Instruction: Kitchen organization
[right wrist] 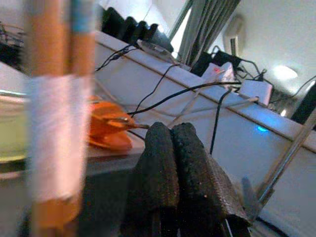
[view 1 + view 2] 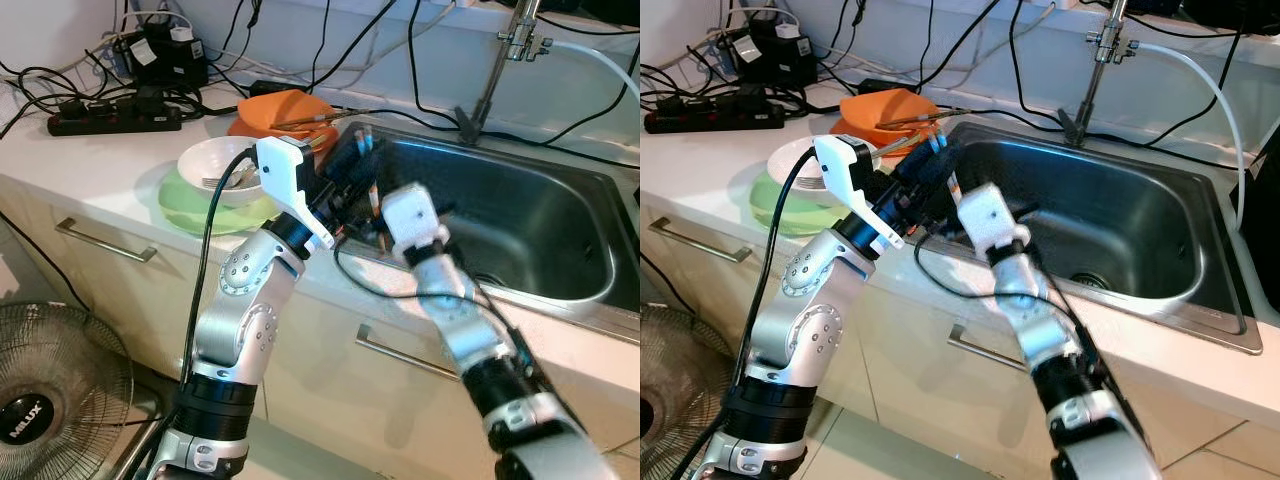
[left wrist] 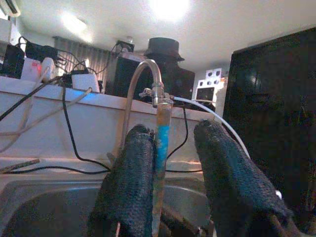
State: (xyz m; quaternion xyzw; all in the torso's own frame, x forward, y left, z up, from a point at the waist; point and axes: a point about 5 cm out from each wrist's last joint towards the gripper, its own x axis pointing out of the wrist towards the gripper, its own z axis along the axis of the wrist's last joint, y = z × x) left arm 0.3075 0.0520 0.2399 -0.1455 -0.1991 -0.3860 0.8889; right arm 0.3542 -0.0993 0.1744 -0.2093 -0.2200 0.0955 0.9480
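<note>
A pair of wooden chopsticks (image 2: 366, 142) with blue bands near the top stands almost upright at the left rim of the steel sink (image 2: 520, 190). My left gripper (image 2: 350, 165) is around them. In the left wrist view the chopsticks (image 3: 160, 143) lean on one finger (image 3: 131, 177), with a gap to the other, so the gripper (image 3: 170, 129) is open. My right gripper (image 2: 378, 238) is just below, by the sink's front edge. Its fingers (image 1: 170, 163) are shut with nothing between them. The chopsticks (image 1: 54, 113) appear blurred close beside it.
On the counter left of the sink are an orange bowl (image 2: 285, 108) with sticks across it and a white bowl (image 2: 215, 165) on a green plate (image 2: 185, 205). A tap (image 2: 500, 60) rises behind the sink. A power strip (image 2: 110, 120) with cables lies far left. A fan (image 2: 50, 400) stands on the floor.
</note>
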